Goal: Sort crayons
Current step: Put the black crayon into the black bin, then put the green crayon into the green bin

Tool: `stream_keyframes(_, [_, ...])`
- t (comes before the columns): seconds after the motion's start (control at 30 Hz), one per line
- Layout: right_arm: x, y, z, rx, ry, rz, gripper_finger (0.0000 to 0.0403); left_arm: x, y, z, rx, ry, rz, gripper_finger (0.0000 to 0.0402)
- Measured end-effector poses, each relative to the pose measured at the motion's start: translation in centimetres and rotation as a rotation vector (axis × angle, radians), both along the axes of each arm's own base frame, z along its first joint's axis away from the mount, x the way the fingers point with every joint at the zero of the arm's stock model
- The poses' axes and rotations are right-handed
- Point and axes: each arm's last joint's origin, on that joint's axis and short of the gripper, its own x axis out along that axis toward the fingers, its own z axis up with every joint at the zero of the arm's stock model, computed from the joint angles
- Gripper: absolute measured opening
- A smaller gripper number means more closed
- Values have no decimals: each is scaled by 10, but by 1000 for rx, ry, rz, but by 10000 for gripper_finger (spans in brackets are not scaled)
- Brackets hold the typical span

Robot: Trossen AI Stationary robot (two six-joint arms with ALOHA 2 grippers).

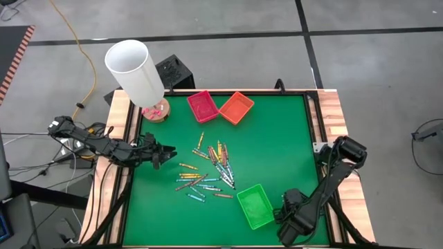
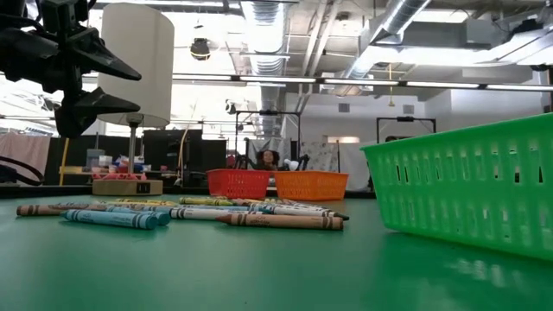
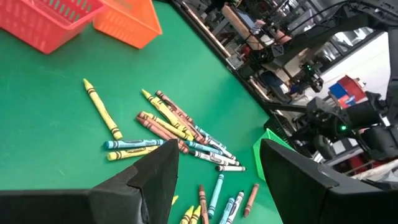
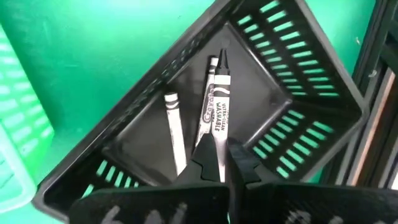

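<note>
Loose crayons (image 1: 208, 169) (image 2: 190, 212) (image 3: 180, 134) lie flat in a scattered pile on the green table's middle. My left gripper (image 1: 166, 153) (image 3: 217, 180) (image 2: 130, 82) hovers open at the pile's left, above the table. My right gripper (image 1: 287, 204) (image 4: 221, 152) stands at the near right over a black basket (image 4: 273, 93) and is shut on a grey-white crayon with a dark tip (image 4: 217, 106). Two more pale crayons (image 4: 175, 134) lie on the basket's floor. My right gripper pinches the crayon's blunt end (image 4: 217, 140) between its two fingers, which come steeply from above. The crayon sticks out beyond the fingertips, its dark tip (image 4: 222, 57) over the basket's floor. Whether the tip touches the floor, I cannot tell.
A green basket (image 1: 255, 206) (image 2: 467, 186) stands just left of the right gripper. A red basket (image 1: 203, 106) and an orange one (image 1: 237, 107) stand at the far edge. A white cylinder on a wooden foot (image 1: 135, 69) stands at the far left corner.
</note>
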Motion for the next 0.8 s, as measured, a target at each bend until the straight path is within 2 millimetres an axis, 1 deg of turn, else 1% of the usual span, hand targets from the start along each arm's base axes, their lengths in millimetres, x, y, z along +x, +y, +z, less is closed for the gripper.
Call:
stream_keyframes(0.27, [-4,-5,-17,-3,9,-1,1,0,0,0,-4,-1,1,215])
stream_keyframes(0.4, [-6,-7,-22,-16,20,2,4,0,0,0,-8,-2,1,215])
stream_keyframes(0.5, [-6,-7,-22,-14,20,7,19,0,0,0,-8,-2,1,215])
stream_keyframes(0.7, [-6,-7,-22,-12,21,18,61,0,0,0,-9,-2,1,215])
stream_keyframes(0.8, [-6,-7,-22,-12,20,18,72,0,0,0,-9,-2,1,215])
